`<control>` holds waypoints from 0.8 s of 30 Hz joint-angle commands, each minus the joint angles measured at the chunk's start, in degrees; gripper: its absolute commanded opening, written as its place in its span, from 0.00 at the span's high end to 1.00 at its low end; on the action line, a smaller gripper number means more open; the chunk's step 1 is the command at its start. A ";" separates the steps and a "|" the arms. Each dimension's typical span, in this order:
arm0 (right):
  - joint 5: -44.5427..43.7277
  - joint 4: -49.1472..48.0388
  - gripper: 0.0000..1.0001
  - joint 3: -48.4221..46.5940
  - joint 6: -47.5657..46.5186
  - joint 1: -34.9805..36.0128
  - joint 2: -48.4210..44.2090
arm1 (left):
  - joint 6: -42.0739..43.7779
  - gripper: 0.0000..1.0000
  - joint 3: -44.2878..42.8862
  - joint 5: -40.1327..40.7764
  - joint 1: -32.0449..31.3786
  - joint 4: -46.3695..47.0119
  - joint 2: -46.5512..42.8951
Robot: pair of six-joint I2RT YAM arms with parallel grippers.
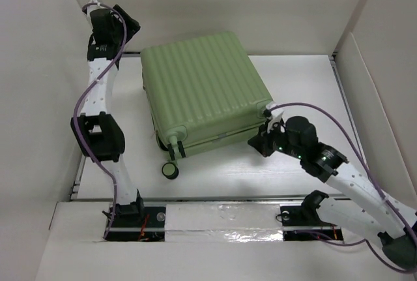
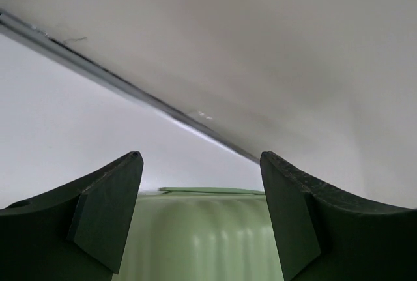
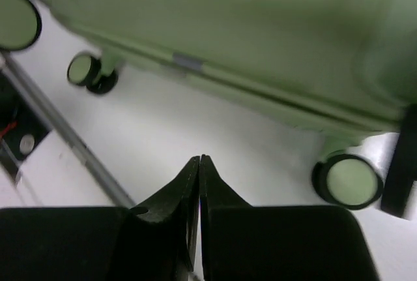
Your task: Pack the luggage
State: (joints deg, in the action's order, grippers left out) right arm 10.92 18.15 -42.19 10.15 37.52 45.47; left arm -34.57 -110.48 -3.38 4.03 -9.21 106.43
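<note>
On table (image 1: pixel 300 85): luggage (image 1: pixel 202 88) closed; left jaws spread, empty; right jaws pressed together.

No text, brand, number or sign can be read in any view. The luggage (image 1: pixel 202 92) has a small grey tab (image 3: pixel 187 61) on its seam, seen from the right wrist, but it is too blurred to show any lettering.
</note>
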 commanded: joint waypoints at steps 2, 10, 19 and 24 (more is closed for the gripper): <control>-3.01 -1.36 0.91 0.80 1.01 5.28 3.82 | 4.51 0.30 -7.82 -2.95 1.68 -4.42 7.90; -13.72 -6.54 0.91 3.43 3.65 8.10 10.50 | 3.02 0.31 -24.59 -15.15 2.38 -3.27 26.09; -22.78 -11.29 0.94 1.24 3.12 2.50 13.41 | 2.22 0.32 -26.20 -27.38 1.15 7.01 34.54; -17.43 -15.77 0.95 0.36 1.80 -6.13 14.20 | 1.35 0.33 -19.53 -38.44 0.10 13.34 35.16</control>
State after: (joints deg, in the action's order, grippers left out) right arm -6.68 8.84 -38.81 12.84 35.92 59.33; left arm -33.34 -132.81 -32.40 4.86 -3.62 142.26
